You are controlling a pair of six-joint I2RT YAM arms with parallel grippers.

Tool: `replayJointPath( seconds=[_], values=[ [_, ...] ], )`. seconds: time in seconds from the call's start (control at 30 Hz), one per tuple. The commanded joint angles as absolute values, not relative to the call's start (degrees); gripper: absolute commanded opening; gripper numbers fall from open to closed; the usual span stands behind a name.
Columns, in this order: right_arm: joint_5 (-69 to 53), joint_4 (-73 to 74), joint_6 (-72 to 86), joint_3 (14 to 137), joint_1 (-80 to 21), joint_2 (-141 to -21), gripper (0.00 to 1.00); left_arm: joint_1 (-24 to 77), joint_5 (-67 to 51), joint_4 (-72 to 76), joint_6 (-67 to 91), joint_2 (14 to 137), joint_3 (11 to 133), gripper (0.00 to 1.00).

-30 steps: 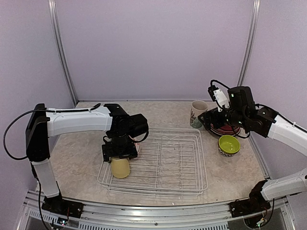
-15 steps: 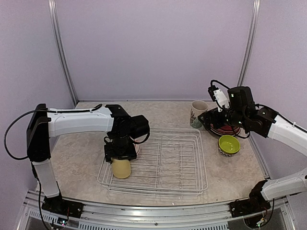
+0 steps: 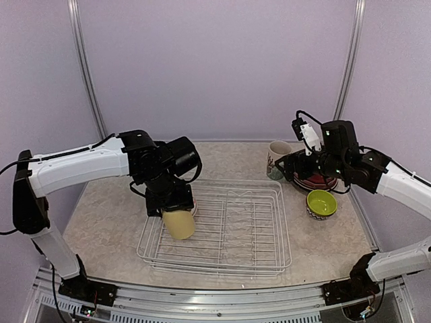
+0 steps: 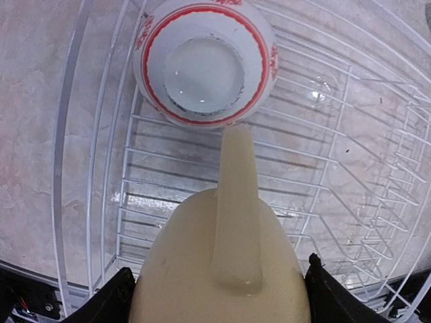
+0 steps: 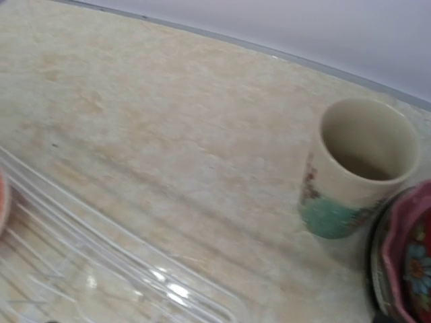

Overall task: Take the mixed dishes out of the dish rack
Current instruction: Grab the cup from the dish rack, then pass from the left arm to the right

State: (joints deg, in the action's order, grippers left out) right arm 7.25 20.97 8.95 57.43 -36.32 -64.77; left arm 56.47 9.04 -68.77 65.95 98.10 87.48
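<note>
The left gripper point(image 4: 219, 299) was pinching the pale yellow mug point(image 4: 222, 269) across its body, handle point(image 4: 236, 202) poking out between the fingers. The mug hung over the left end of the dish rack point(image 3: 232, 225), apparently just off the wires. It was probably glazed ceramic, so stiff, slick and chippable, light enough for one arm. A grip across the barrel looked sound, provided the squeeze held and nothing knocked it.

The red-patterned bowl point(image 4: 204, 64) sat upside down in the rack's far left corner, just beyond the handle tip. That was the thing to miss on any swing. The rack's low wire side also stood between the mug and the counter point(image 3: 108, 215) to the left.

Over on the right, the tall floral cup point(image 5: 357, 168), the stacked plates point(image 3: 316, 180) and the lime-green bowl point(image 3: 321, 202) were on the counter beside the rack. The right gripper point(image 3: 297, 165) hovered above those plates. Its jaws were spread wide.
</note>
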Motion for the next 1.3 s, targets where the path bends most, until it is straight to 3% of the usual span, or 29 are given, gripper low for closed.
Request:
replayJointPath(
  seconds=[0.0,0.2,0.47,0.9,1.1,1.27],
  values=[
    [1.2,17.3,12.6,56.1,-36.6,-63.4,0.99,54.5,5.1,-59.9,62.7,90.6,85.8,0.42],
    [-10.4,9.5,19.5,53.6,-36.8,-65.0,0.98,50.4,-0.5,-47.7,60.5,83.7,79.7,0.38],
    [-26.5,-13.5,34.2,48.3,-40.0,-69.7,0.99,45.2,-11.2,-22.9,58.7,75.7,70.3,0.37],
    [-36.0,-41.8,52.5,44.7,-44.4,-78.1,1.00,43.9,-21.6,3.9,58.9,79.2,67.5,0.36],
    [-37.4,-47.9,55.5,44.8,-45.2,-80.0,0.95,45.7,-24.2,7.5,57.4,82.6,69.1,0.36],
    [-36.6,-49.8,55.0,44.8,-45.7,-80.0,0.80,47.4,-26.1,11.2,58.0,85.2,69.1,0.36]
  ],
)
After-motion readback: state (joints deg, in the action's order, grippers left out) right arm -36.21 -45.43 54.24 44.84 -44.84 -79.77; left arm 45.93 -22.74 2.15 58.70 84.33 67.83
